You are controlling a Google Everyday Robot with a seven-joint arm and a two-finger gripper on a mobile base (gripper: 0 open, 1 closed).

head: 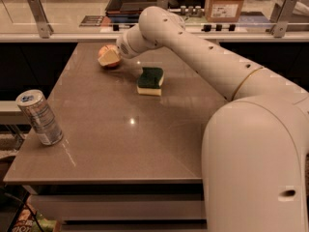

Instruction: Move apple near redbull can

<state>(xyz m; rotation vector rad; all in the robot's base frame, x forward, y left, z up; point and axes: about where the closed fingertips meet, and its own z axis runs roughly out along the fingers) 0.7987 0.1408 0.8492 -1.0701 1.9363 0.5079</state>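
**Hand at apple, far side of tabletop**

The hand [112, 58] is at the apple [106, 48], near the far edge of the tabletop [130, 144]. The white arm [203, 57] reaches in from the right of the view. A green-and-yellow sponge [150, 80] lies near the apple, not touching it. The redbull can [39, 117] stands upright at the near left edge, well apart from the apple.

Got tool [111, 58] way back at far-left end of desk [130, 149], right up against apple [103, 50]. Only one obstacle close by: sponge [150, 80], just to right, well apart from desk edges. Wide open stretch of bare top from there down left side to redbull can [39, 117], upright at near-left edge. Right side hogged by arm [207, 62] reaching across.
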